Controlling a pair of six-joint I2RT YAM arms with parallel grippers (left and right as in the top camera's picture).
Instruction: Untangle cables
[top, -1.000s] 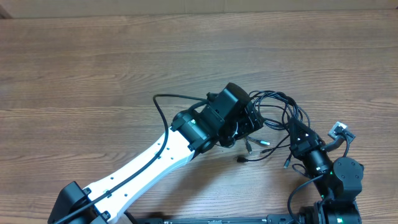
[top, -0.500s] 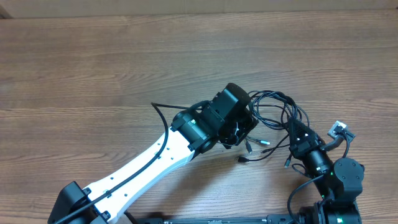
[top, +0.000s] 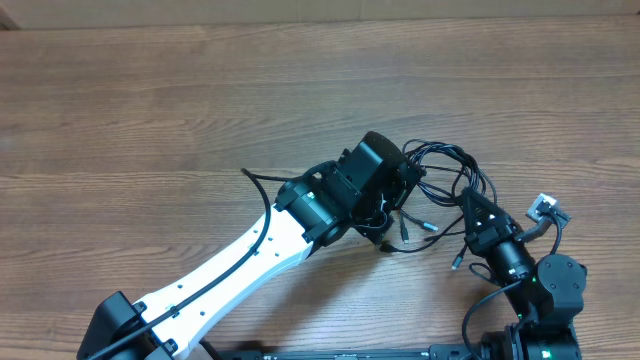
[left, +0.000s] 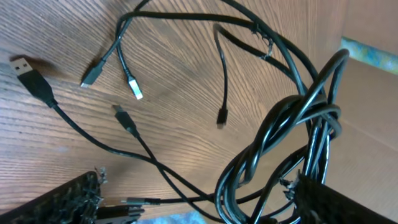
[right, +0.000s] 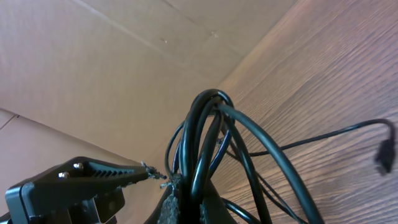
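Tangle of thin black cables held up above brown wood table, just right of left gripper; L fingers spread wide above loose plug ends, prob. to pick one strand; right gripper, further right, clamped on looped bundle, likely as anchor
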